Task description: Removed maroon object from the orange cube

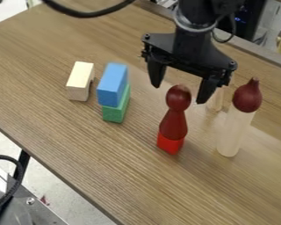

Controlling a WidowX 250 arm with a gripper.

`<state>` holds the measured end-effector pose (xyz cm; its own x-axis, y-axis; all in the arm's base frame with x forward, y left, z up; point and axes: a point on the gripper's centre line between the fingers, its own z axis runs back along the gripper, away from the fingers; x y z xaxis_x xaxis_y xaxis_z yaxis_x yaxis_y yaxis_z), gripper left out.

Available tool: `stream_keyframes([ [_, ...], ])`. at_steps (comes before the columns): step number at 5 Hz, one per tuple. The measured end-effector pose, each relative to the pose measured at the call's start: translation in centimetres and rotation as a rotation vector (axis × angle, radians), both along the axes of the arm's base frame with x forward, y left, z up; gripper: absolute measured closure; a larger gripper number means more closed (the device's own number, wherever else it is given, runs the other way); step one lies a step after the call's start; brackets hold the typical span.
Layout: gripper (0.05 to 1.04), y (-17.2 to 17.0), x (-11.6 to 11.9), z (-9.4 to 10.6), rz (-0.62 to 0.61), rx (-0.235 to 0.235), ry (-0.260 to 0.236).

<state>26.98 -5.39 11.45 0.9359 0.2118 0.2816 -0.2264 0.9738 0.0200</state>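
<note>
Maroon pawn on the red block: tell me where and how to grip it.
Come from above and close on the narrow neck of the maroon pawn, just under its rounded head. It stands upright on the red block, and the head, wider than the neck, should help keep it from slipping down.

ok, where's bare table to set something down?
Table is bare left of the cream block in view, between the green block and red cube, and from that cube toward the near edge. Crowded: around the open gripper, with the maroon piece and pale cylinder close by.
</note>
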Motion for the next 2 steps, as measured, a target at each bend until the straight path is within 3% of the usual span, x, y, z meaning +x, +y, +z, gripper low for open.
stream_keyframes([
  [1, 0.083, 0.06, -0.09, 0.06, 0.004, 0.008, 0.021],
  [2, 0.083, 0.22, -0.40, -0.07, 0.019, 0.029, 0.089],
])
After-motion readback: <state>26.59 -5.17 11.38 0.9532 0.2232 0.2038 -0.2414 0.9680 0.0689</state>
